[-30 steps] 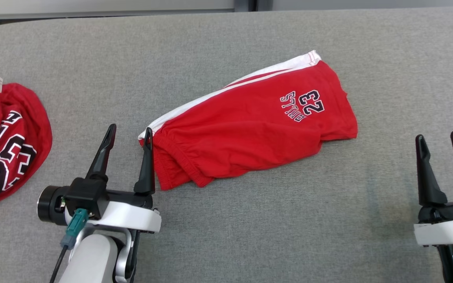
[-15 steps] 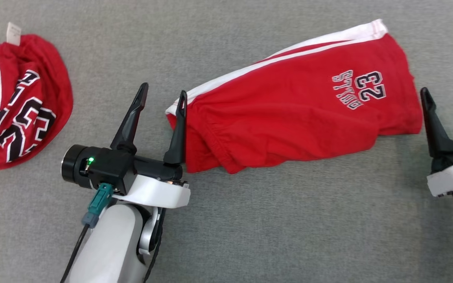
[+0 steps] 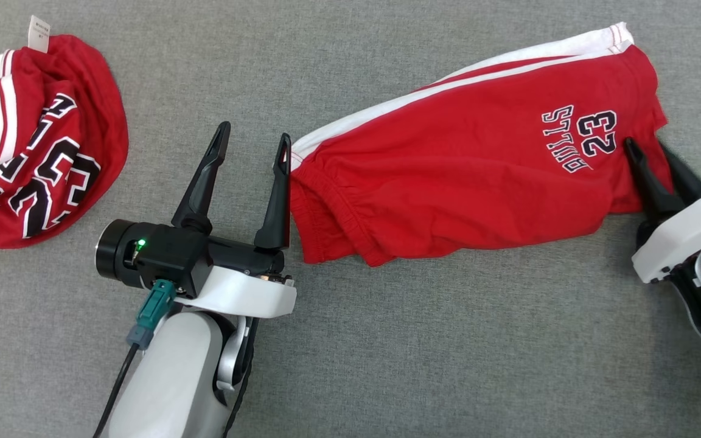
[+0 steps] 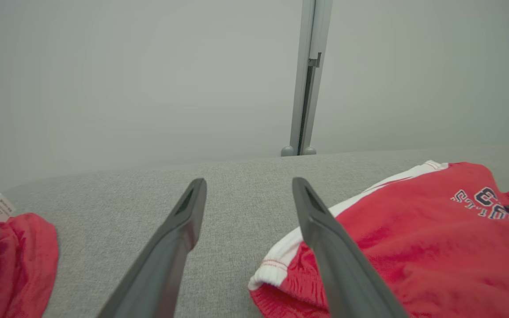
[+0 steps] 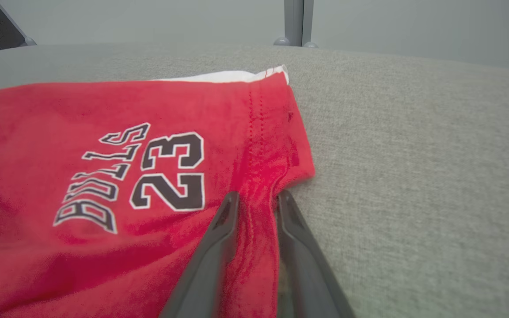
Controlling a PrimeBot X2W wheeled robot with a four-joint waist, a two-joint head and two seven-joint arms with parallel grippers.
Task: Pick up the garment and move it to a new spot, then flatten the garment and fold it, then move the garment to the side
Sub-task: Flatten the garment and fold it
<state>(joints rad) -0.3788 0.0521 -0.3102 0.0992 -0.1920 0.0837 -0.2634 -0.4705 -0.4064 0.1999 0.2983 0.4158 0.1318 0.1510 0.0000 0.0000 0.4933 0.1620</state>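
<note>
Two garments on the grey surface (image 3: 387, 353): a jersey (image 3: 40, 134) bunched at upper left, judged not the target. Left gripper (image 3: 254, 131), left of centre: jaws wide, empty, one finger just beside the waistband corner. Shorts (image 3: 460, 176) lie centre to right, roughly flat. Right gripper (image 3: 645, 146), at right edge: jaws pinched on the leg hem. Step: first pick-up, half gripped. Next: right must finish closing on the hem, then pull the shorts alone, left staying open. Open room: bare lower half; avoid the jersey.
</note>
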